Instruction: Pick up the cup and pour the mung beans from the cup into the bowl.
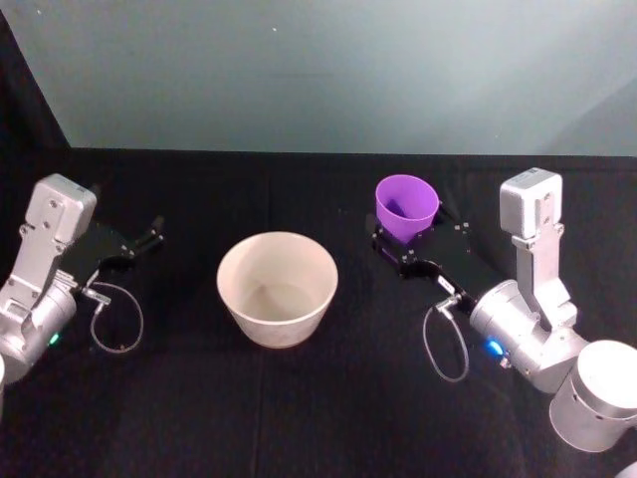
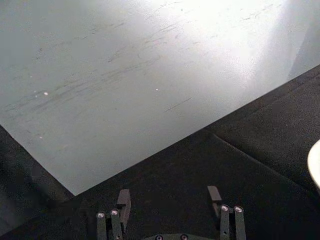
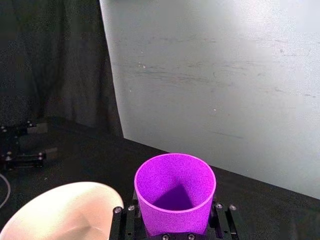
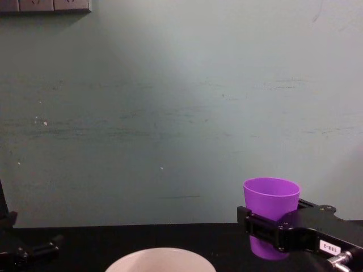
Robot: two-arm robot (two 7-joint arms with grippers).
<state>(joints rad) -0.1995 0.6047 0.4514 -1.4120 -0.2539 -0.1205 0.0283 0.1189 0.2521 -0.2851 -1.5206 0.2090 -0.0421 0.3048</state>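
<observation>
Nearest, the white bowl (image 1: 277,324) sits centre-table. Just beyond, to its right, the right gripper (image 1: 406,237) is clamped around the lower wall of the purple cup (image 1: 405,206), upright and apart from the bowl. Light, thin plastic likely flexes, so a gentle side grip suits. The left gripper (image 1: 151,235) idles far left, jaws apart.

Two silver-grey metal arms, each ending in a matte black gripper.
I see a boxy silver wrist block on each arm, thin grey cable loops (image 1: 117,324) hanging below, a green light (image 1: 53,340) on the left arm and a blue light (image 1: 491,348) on the right. The left gripper (image 1: 151,234) has bright screw heads (image 2: 225,208), and the right gripper (image 1: 408,231) has a small white label (image 4: 329,246).
</observation>
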